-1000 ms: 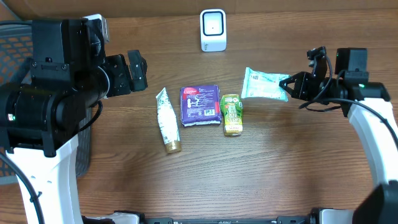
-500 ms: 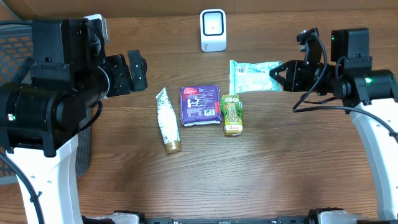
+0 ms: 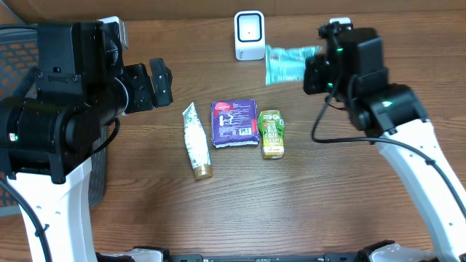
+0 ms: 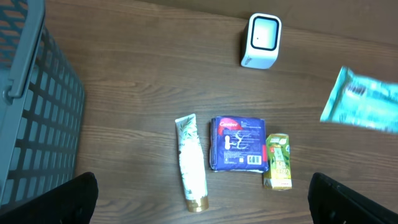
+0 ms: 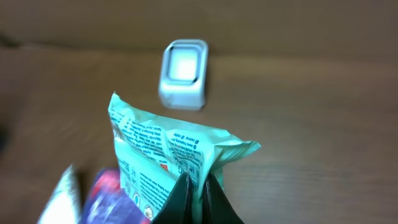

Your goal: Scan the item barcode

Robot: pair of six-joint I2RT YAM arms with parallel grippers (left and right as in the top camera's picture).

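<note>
Green and white, that is the crinkly packet pinched in my right claw. My two dark fingers are squeezed tight on one sealed end of it. The packet is up in the air above the brown wooden table and does not touch it. Small print covers the side that faces my wrist camera.

Just past the packet is the white scanner. It stands near the back edge of the table. From above, the packet is just beside the scanner, on its right. The two do not touch.

Nearer to me, three things lie in a row in the middle of the table. A green juice box lies right beside a purple pack. A white tube with a gold cap lies a little apart on the left.

My left claw is far over on the left side. Its fingers are spread wide and there is nothing between them. A dark basket with a grid wall stands at the left edge.
</note>
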